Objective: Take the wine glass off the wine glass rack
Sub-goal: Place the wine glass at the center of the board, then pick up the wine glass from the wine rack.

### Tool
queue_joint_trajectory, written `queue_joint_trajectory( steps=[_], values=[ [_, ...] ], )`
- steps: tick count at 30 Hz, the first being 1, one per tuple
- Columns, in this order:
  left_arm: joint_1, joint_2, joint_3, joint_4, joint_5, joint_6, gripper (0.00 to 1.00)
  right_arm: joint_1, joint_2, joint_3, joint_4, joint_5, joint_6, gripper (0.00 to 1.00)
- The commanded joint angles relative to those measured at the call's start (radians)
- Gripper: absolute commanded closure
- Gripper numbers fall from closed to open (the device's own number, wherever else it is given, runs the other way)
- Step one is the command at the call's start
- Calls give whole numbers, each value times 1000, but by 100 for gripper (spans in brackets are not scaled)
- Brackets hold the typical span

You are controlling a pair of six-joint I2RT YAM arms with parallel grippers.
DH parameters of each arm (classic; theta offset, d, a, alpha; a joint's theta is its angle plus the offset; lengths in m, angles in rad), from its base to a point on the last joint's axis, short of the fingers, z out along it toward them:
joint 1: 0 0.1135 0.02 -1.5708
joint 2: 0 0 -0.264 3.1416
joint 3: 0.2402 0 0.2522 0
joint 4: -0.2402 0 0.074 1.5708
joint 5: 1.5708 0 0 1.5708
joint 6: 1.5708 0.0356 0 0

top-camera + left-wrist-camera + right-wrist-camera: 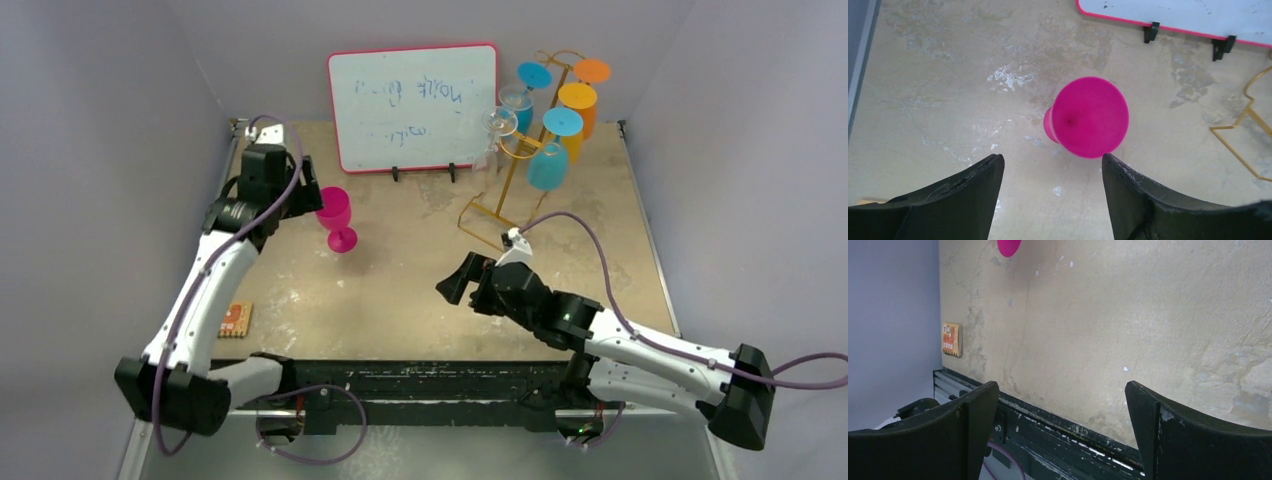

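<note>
Jaws spread, the left gripper hung just short of the upright pink wine glass; the wine glass rack, upper right, lay nearer the spread right gripper.

We put the whiteboard upper centre, at the table's back edge. The wine glass rack stands just right of it, upper right, with hanging glasses on its hooks. One wine glass stands upright on the table, left of centre, well apart from the rack. A small card lies lower left.
</note>
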State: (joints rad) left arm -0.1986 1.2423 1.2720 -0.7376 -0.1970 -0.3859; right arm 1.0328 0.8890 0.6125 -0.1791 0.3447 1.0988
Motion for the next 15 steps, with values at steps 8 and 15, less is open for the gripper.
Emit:
queue_joint_trajectory(
  steps=[8, 15],
  values=[
    [2, -515, -409, 177, -157, -143, 23, -435, -55, -186, 201, -396, -30, 0],
    [2, -698, -504, 149, -301, -179, 20, -798, -140, -275, 234, -645, -27, 0]
  ],
)
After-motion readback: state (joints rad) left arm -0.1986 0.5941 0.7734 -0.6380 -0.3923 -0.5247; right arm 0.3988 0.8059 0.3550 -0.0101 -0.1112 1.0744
